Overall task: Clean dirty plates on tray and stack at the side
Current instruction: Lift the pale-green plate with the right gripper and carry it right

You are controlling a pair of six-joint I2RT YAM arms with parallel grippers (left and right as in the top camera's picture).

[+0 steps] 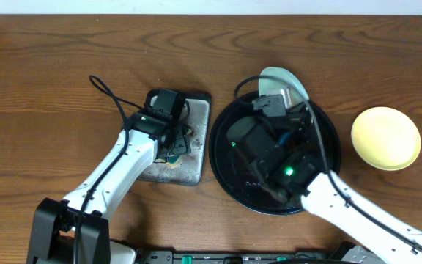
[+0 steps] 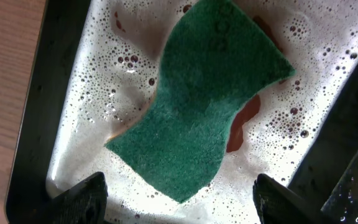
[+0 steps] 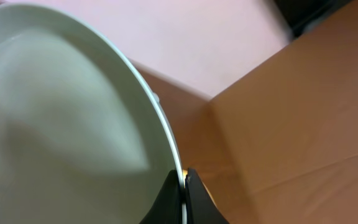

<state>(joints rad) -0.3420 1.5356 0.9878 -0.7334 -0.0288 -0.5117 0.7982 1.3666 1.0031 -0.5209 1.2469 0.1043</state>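
Observation:
My right gripper (image 1: pixel 287 97) (image 3: pixel 184 180) is shut on the rim of a pale mint plate (image 1: pixel 278 76) (image 3: pixel 61 112). It holds the plate tilted on edge over the far side of the round black tray (image 1: pixel 222 172). The plate face in the right wrist view looks free of sauce. A yellow plate (image 1: pixel 385 137) lies flat on the table to the right of the tray. The second mint plate is not in view. My left gripper (image 1: pixel 171 147) (image 2: pixel 179 193) is open just above a green sponge (image 2: pixel 204 99).
The sponge lies in soapy water with red sauce smears inside a rectangular grey metal tray (image 1: pixel 195 170) (image 2: pixel 73 81) left of the black tray. My right arm covers most of the black tray's inside. Bare wooden table (image 1: pixel 64 81) surrounds both trays.

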